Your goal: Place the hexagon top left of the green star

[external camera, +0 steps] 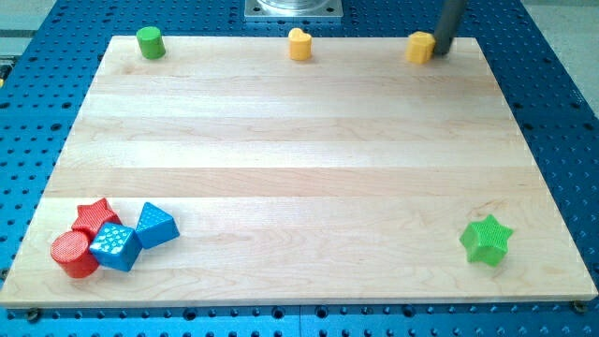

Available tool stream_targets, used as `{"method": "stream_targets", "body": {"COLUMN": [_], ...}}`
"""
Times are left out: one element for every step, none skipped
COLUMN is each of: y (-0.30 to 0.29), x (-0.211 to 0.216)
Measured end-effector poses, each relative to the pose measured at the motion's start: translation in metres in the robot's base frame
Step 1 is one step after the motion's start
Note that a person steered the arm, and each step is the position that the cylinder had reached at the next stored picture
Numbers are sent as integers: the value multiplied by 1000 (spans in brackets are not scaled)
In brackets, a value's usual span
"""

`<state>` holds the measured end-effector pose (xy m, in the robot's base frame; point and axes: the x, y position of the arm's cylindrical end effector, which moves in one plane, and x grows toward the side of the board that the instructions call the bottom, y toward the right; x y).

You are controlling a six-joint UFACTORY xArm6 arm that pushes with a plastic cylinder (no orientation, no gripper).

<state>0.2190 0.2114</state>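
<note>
A yellow hexagon point(420, 47) sits at the board's top edge, right of centre. My tip point(440, 51) stands right beside the hexagon's right side, touching or nearly touching it. The green star point(487, 240) lies far below, near the board's bottom right corner.
A yellow heart point(299, 44) sits at the top centre and a green cylinder point(149, 42) at the top left. At the bottom left cluster a red star point(95, 215), a red cylinder point(73, 255) and two blue blocks point(116, 246) point(156, 225). The wooden board point(299, 168) lies on a blue perforated table.
</note>
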Motion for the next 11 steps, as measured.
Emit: {"method": "stream_targets", "body": {"y": [-42,-33,-84,-100,-96,-117,-153,-115,-84,-90,-93], "x": [14,-15,16,93,82,48,101,192,277,278,304]}}
